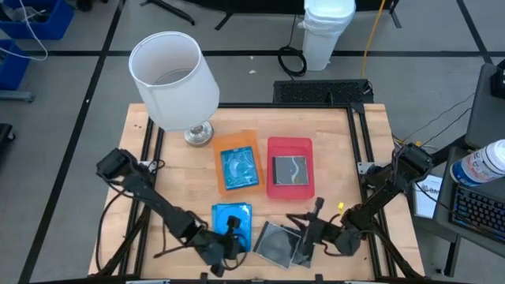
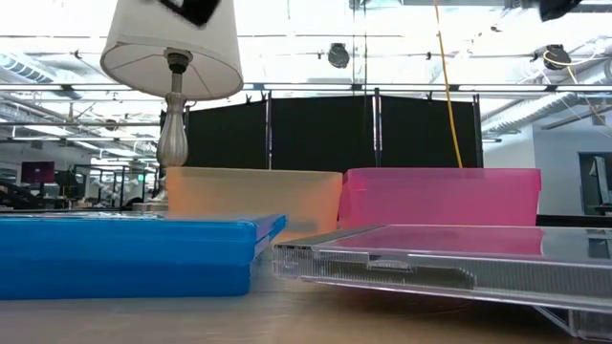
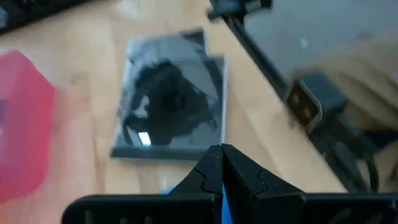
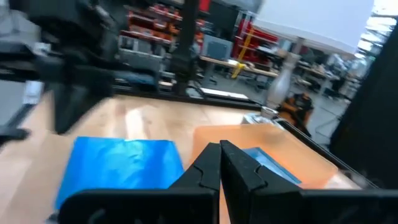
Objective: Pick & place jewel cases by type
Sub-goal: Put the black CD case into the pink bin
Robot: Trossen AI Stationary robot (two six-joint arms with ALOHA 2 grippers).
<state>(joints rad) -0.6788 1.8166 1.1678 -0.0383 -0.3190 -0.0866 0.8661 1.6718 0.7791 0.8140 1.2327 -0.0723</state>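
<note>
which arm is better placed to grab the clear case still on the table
Right, probably. The right tool hovers at the edge of the clear jewel case, fingers shut. The left tool sits beside the loose blue jewel case, farther off. The red tray lies ahead of the right arm.

You won't find any text, label, brand, number or sign that can be read in these views. The blue jewel case (image 1: 232, 225) at the table's near edge and the one in the orange tray (image 1: 237, 168) carry only a pale swirled pattern, no lettering. The clear jewel case (image 1: 279, 241) beside it shows a dark inside with nothing written. The dark case in the red tray (image 1: 289, 166) bears a light curved streak, not a character. The bottle (image 1: 483, 162) at the right edge has a label, but its print is too small for you to make out.
</note>
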